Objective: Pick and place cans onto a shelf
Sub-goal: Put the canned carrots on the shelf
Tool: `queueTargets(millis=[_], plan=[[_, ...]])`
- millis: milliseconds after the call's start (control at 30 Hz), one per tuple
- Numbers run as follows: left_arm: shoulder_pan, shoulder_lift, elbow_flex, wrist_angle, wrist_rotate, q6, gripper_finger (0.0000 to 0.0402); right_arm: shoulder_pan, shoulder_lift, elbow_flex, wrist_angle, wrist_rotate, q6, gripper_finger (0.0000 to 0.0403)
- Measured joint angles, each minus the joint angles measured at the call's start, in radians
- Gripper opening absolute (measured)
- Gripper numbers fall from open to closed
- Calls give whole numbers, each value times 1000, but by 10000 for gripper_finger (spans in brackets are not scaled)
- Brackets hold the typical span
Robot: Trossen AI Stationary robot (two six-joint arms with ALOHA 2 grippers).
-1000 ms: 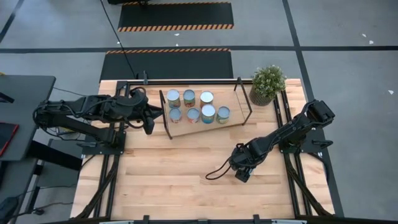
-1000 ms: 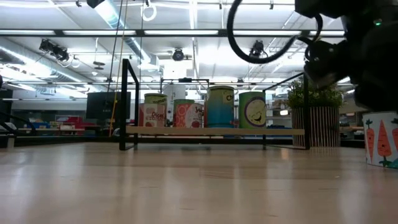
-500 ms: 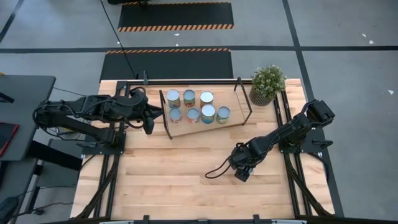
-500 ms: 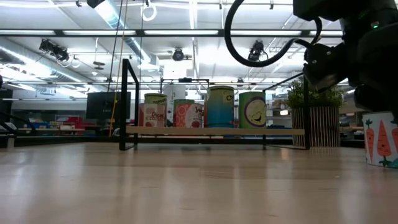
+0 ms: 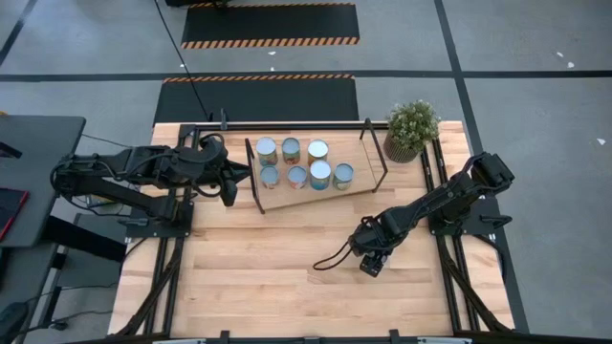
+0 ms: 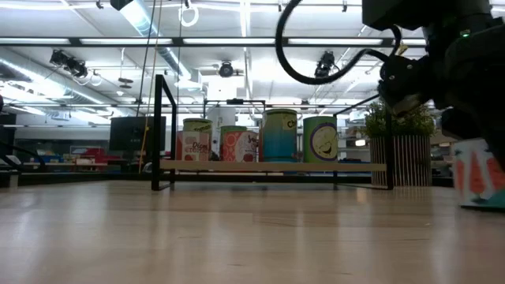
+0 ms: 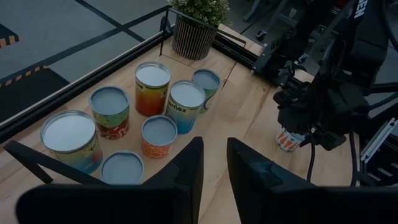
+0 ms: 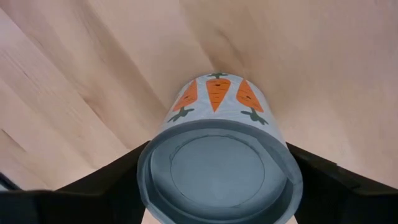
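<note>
- Since the earlier frames, the right gripper (image 5: 372, 265) has closed on the carrot can (image 8: 219, 157), and in the low view the dark arm now partly covers that can, where before it stood clear at the right edge.
- The right gripper's fingers (image 8: 102, 186) straddle the carrot can, one on each side, narrowing towards it; they already press the can.
- The carrot can stands upright on the table (image 5: 249, 287), near its front right, well apart from the shelf (image 5: 373, 182).
- The shelf sits at the far middle of the table and holds seven cans (image 5: 319, 173) in two rows.
- The left gripper (image 5: 229, 194) waits just left of the shelf, fingers nearly pressed together, holding nothing.
- Risk: if the fingers have closed off-centre, the round can may twist, skid or tip on the smooth wood.
- Risk: a weak pinch may let the can slip while carried to the shelf.
- Risk: the shelf board slants and is crowded, so a can set down carelessly may knock its neighbours or slide.
- Risk: the potted plant (image 5: 412, 129) stands just right of the shelf's end frame and may be brushed.
- Labels: the loose can shows orange carrots on a pale ground; one shelf can has a smiling face on green (image 6: 319, 140); another bears writing too small to read surely.
</note>
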Motion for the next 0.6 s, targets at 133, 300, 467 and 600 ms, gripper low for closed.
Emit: queueTargets(millis=[133, 300, 467, 600], plan=[[0, 0, 0, 0, 0, 0, 78, -25, 0, 36, -1, 16, -46, 313], [0, 0, 0, 0, 0, 0, 78, -72, 0, 87, -46, 18, -125, 313], [0, 0, 0, 0, 0, 0, 78, -146, 0, 175, -165, 18, -268, 312], [0, 0, 0, 0, 0, 0, 78, -220, 0, 279, -280, 48, -405, 312]])
